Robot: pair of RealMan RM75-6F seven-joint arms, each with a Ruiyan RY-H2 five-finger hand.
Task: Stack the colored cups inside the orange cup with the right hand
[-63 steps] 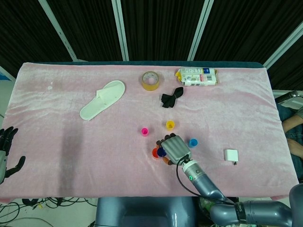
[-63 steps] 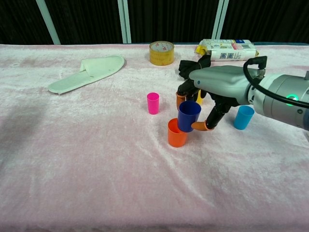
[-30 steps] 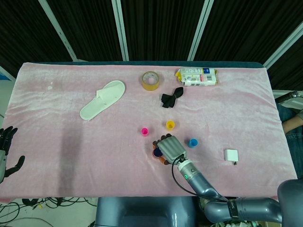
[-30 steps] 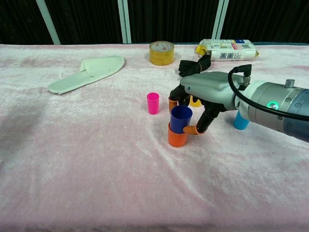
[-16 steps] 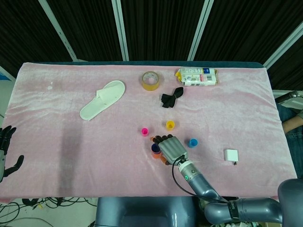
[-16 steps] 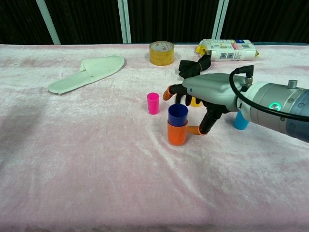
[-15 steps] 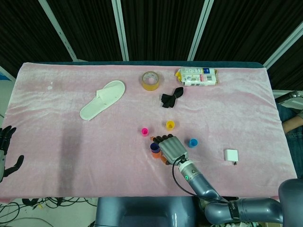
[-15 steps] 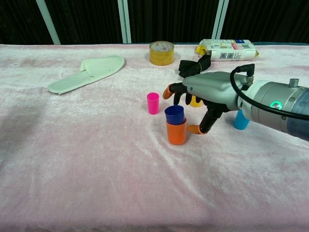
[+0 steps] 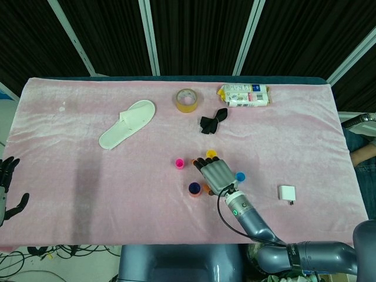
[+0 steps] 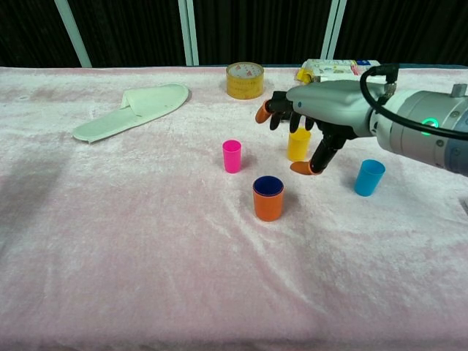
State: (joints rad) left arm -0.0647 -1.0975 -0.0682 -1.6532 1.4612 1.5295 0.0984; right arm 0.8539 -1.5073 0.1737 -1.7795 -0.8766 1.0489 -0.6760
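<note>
Head view: orange cup (image 9: 194, 188) upright at frame centre-bottom, mouth up, dark blue cup (image 9: 193, 187) nested inside. Right hand (image 9: 217, 175) empty, fingers spread.

Chest view: right hand (image 10: 316, 110) above yellow cup (image 10: 297, 144), holding nothing; pink cup (image 10: 232, 156) left, light blue cup (image 10: 368, 177) right.

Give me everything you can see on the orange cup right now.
The orange cup stands upright on the pink cloth, small, smooth and plastic-looking, tapering downward. The dark blue cup sits nested inside it, only its rim showing. The right hand is raised behind it, apart, touching neither.
</note>
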